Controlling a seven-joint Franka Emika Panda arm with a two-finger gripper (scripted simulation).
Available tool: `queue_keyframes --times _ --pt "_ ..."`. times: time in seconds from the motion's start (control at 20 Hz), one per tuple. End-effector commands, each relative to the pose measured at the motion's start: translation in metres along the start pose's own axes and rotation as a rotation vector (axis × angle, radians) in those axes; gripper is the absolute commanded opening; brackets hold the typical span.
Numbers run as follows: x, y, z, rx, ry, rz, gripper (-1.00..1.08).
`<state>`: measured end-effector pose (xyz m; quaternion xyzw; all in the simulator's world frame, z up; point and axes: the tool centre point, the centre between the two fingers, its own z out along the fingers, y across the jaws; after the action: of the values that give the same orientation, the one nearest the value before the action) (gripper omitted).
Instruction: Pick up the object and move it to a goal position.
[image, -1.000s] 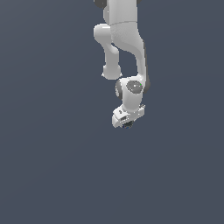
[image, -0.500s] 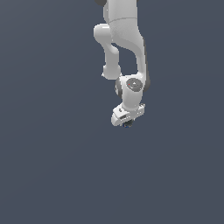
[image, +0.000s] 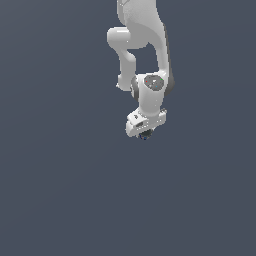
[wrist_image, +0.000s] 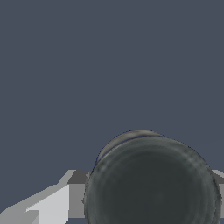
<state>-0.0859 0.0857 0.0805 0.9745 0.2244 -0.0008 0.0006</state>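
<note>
The object (wrist_image: 153, 183) fills much of the wrist view as a round black top, sitting between pale grey fingers (wrist_image: 52, 205) that press against its two sides. From the exterior view it is only a small dark spot with a hint of blue (image: 146, 135) under the white hand. My gripper (image: 144, 131) is shut on the object and hangs from the arm (image: 150, 95) in the upper middle of that view. The fingertips themselves are hidden behind the hand and the can.
A plain dark blue-grey surface (image: 75, 190) spreads all around, and no other object, marker or edge shows in either view.
The hand, with the dark object under it, has shifted a little upward in the exterior view. The grip looks unchanged.
</note>
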Motion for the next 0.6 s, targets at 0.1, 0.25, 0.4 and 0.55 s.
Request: queue_keyframes --times 0.1,0.25,0.4,0.55 --pt "-0.005 0.004 -0.042 0.000 0.001 -0.001 -1.00" --pt "-0.009 0.006 -0.074 0.000 0.002 -0.001 -1.00" --pt "-0.012 0.009 -0.107 0.001 0.002 -0.001 -1.00" --pt "-0.016 0.012 -0.140 0.002 0.002 -0.002 -1.00"
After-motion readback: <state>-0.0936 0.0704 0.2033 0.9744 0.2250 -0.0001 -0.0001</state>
